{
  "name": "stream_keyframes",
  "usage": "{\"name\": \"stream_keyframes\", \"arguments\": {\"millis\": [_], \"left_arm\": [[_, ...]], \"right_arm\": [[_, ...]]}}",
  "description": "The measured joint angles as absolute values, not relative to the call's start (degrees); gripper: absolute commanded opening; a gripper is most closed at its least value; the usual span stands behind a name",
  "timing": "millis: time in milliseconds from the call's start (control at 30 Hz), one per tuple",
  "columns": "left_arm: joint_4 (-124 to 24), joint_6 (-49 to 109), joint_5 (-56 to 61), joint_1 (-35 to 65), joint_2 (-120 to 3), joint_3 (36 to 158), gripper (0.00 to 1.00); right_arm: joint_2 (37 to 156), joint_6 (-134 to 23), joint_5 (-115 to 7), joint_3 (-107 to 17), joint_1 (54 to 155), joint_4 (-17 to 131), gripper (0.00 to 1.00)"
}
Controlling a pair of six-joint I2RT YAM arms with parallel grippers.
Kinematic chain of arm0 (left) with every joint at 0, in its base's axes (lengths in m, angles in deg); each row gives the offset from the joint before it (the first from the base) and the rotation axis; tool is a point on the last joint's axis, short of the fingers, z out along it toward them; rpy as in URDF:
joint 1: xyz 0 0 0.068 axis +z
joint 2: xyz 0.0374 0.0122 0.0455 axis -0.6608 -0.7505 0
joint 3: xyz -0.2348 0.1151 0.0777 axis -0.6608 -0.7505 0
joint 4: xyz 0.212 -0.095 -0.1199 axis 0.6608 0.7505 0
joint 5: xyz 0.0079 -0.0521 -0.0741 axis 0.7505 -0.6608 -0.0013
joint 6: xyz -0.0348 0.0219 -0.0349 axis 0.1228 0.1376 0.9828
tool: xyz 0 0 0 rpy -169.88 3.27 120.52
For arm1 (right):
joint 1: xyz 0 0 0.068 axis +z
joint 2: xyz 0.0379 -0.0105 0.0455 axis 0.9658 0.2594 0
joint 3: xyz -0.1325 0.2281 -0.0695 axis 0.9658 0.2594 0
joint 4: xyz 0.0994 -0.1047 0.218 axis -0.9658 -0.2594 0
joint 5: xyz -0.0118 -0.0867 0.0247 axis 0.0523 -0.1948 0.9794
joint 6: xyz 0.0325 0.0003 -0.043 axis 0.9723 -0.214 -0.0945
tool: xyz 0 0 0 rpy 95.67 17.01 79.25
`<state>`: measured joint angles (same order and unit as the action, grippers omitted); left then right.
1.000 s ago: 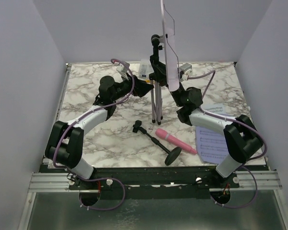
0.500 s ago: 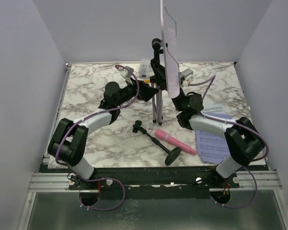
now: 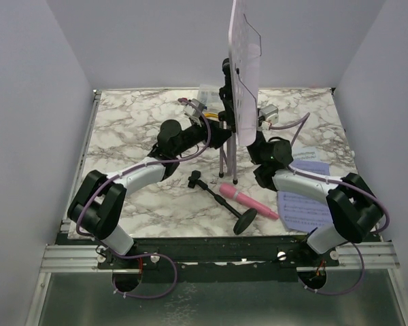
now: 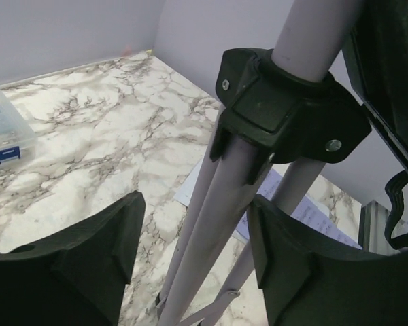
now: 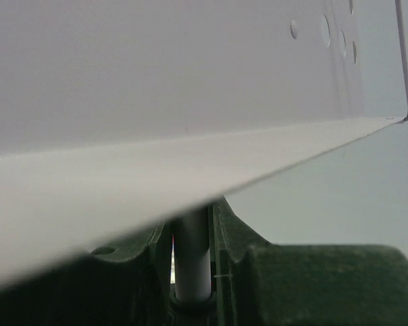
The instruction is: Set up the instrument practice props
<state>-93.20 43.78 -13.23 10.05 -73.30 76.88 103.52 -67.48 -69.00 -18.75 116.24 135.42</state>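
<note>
The lilac perforated music-stand plate stands high on its tripod at mid-table. My right gripper is shut on the lilac post just under the plate. My left gripper is open and straddles the folded tripod legs; its right finger touches a leg and its left finger stands apart. The pink microphone lies flat beside its black round-base stand, which also lies flat. Two sheet-music pages lie at the right, partly under my right arm.
A clear plastic compartment box sits at the back, also seen in the left wrist view as the box at the left edge. Walls close in the table's left, back and right sides.
My left gripper has moved right to the tripod and now straddles its legs. The stand has turned, so the plate's face shows more, and shifted slightly right with my right gripper.
</note>
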Motion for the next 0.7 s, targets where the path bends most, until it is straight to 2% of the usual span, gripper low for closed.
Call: {"name": "stream_keyframes", "arguments": {"millis": [100,200,300,533,600,700], "left_arm": [[-91.41,41.07,-13.29,9.07,-72.63,77.56,0.60],[-89.20,38.12,-13.32,8.52,-71.29,77.56,0.67],[-85.40,34.49,-13.25,8.65,-69.85,78.06,0.68],[-79.82,31.02,-13.38,8.92,-67.01,78.41,0.59],[-78.60,30.21,-13.38,8.79,-66.35,78.39,0.66],[-77.90,28.92,-13.14,8.85,-66.14,78.41,0.96]], "right_arm": [[101.61,-67.90,-69.24,-16.92,116.15,135.58,0.00],[100.37,-68.33,-67.56,-15.54,116.15,135.90,0.00],[99.80,-68.64,-64.87,-14.82,116.15,136.17,0.00],[99.80,-69.16,-61.31,-14.80,116.44,136.23,0.00],[99.80,-69.32,-61.00,-14.80,116.61,136.23,0.00],[99.78,-69.62,-60.94,-14.80,116.77,136.23,0.00]]}}
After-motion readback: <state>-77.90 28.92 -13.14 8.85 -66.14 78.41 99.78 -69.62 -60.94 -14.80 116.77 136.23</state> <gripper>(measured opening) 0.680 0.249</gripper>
